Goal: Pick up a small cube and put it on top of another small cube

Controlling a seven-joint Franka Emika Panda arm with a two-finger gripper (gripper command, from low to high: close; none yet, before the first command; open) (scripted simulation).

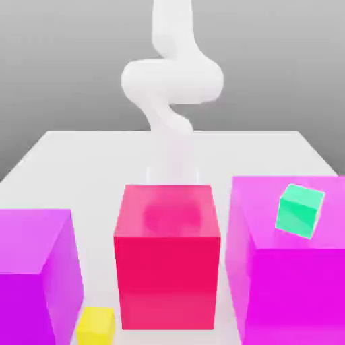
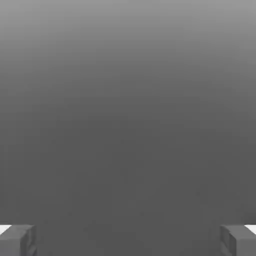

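Observation:
The other small cube point(image 1: 300, 211), mint green, rests tilted on the big magenta block point(image 1: 290, 290) at the exterior view's right. The small cube to pick up is the yellow one. My white arm point(image 1: 172, 81) comes down behind the red block point(image 1: 167, 269) in the middle. In the hand view my gripper point(image 2: 128, 241) is open. Its two grey fingertips point(image 2: 17, 241) stand far apart with nothing between them, against a plain grey background.
A second big magenta block point(image 1: 34, 269) stands at the exterior view's left. The small yellow cube point(image 1: 95, 325) lies on the white table point(image 1: 81, 168) between it and the red block. Bare table stretches behind the blocks.

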